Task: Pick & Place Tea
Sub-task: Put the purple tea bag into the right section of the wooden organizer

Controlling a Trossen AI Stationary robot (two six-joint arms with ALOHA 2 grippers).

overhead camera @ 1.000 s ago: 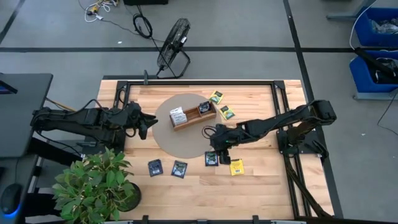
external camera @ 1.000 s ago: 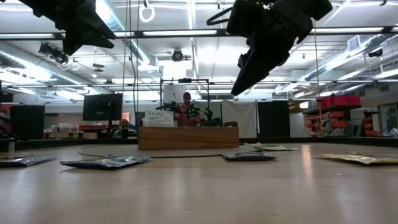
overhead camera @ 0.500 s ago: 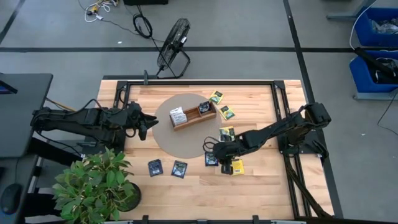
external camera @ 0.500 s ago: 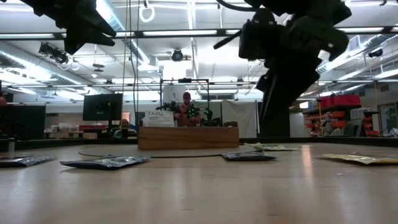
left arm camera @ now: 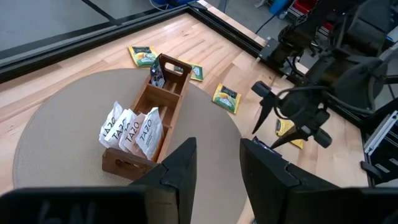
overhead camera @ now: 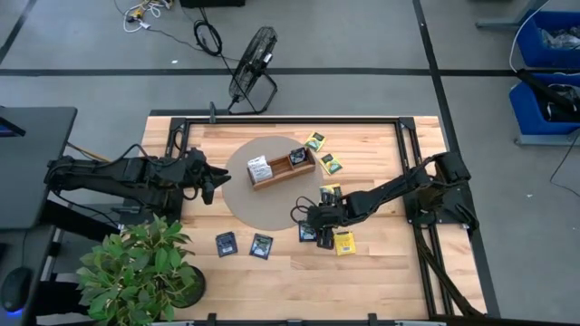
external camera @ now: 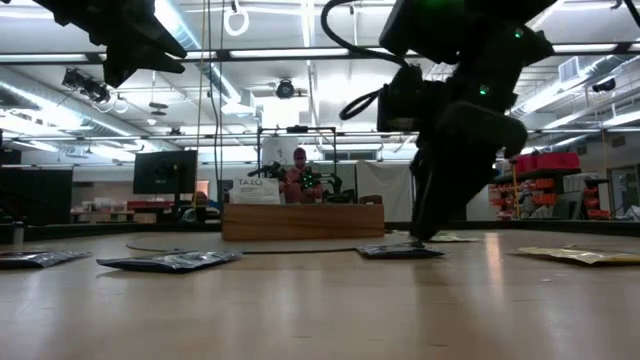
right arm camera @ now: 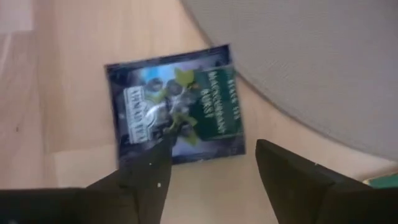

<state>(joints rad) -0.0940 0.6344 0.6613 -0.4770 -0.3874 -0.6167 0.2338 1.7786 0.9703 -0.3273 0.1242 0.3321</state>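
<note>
Right hand (overhead camera: 305, 220), fingers spread, partly hides a dark packet (right arm camera: 177, 109).

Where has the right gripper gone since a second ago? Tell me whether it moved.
Yes. In the high view the right gripper has hardly shifted sideways, but it has come down and now hangs open over the edge of a dark tea packet.

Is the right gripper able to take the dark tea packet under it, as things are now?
Probably yes. The right gripper hangs open over the edge of the dark tea packet, not yet astride it. The packet lies flat and alone on the wooden table, beside the round mat, with nothing on top.
</note>
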